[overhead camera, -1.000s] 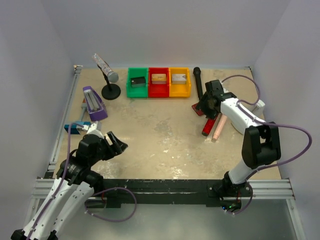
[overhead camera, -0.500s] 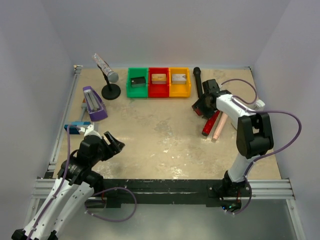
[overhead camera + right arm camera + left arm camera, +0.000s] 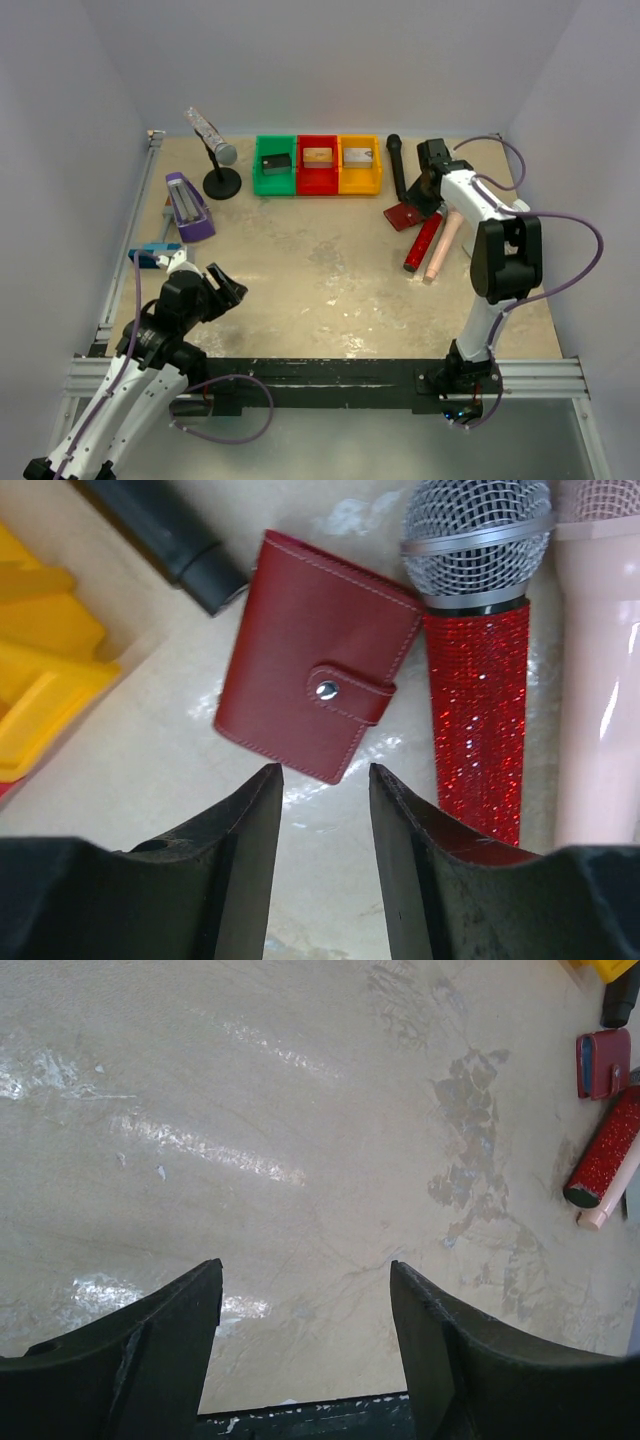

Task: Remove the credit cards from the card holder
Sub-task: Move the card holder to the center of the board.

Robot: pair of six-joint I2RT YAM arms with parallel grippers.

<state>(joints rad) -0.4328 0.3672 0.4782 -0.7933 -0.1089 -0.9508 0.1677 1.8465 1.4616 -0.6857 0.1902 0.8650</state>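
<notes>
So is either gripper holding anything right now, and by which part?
Nothing is held. The right gripper is open above the closed card holder; the left gripper is open over the table.

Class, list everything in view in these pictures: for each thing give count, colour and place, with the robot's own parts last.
card holder: one, dark red, closed, flat on the table's right side
red microphone: one, glittery, beside the card holder
pink microphone: one, beside the red one
black microphone: one, behind the card holder
silver microphone: one, on a black stand, back left
green bin, red bin, yellow bin: one each, in a row at the back
black block, tan block, silver block: one per bin, same order
purple object: one, left side
blue object: one, left edge
table: one, beige
left gripper: black, open, over bare table
right gripper: black, open, above the card holder
</notes>
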